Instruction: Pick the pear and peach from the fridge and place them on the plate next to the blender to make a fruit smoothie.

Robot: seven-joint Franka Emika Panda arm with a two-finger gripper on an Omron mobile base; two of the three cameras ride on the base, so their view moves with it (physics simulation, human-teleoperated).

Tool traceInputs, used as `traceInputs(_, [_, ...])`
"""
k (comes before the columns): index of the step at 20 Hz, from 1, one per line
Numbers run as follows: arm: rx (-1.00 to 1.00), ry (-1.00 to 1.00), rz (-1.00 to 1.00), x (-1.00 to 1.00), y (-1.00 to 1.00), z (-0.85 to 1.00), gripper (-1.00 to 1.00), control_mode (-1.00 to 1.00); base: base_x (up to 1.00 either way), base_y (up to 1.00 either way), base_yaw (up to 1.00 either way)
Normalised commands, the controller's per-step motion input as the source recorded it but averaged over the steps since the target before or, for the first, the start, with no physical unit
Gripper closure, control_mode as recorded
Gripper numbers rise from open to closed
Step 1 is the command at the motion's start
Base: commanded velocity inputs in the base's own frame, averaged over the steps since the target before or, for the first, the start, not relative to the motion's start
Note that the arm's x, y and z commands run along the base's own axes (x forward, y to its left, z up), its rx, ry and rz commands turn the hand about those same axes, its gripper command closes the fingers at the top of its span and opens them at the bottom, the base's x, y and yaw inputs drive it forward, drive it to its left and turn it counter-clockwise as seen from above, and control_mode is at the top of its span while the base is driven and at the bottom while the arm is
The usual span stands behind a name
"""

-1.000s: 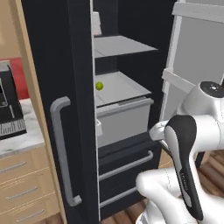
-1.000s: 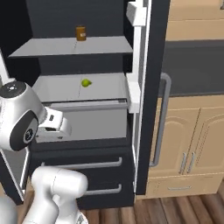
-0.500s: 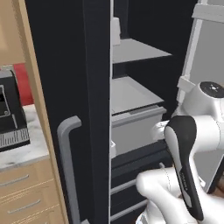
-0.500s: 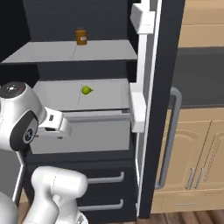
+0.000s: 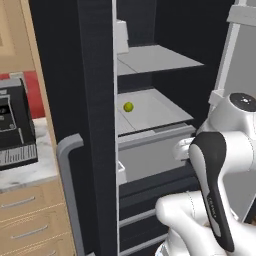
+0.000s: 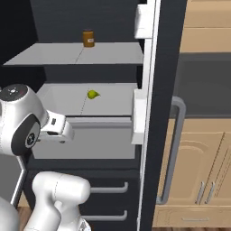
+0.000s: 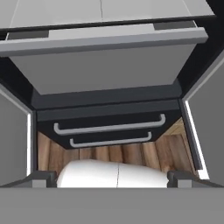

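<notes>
Nearer fridge [image 6: 67,63] — pear [image 6: 92,94] above end effector [image 7: 112,177]

Nothing legible in front of me.

I can read no word, brand or number anywhere. The orange-brown jar [image 6: 88,38] on the upper shelf carries a white patch that may be a label, too small to make out. The black appliance [image 5: 15,127] on the counter shows pale panel marks, blurred past reading.
</notes>
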Motion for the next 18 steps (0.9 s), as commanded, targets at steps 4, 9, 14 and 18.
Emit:
traceInputs(4, [0.0,0.0,0.0,0.0,0.0,0.0,-1.0,1.0,0.25,-0.09,0.09])
traceInputs(9, [0.0,0.0,0.0,0.0,0.0,0.0,-1.0,1.0,0.36,-0.02,0.05])
traceInputs(14, [0.0,-0.01,0.0,0.27,0.0,0.03,-1.0,-1.0,0.16,0.0,0.02])
traceInputs(18, [0.0,-0.15,0.0,0.42,0.0,0.32,-1.0,-1.0,0.0,0.0,0.0])
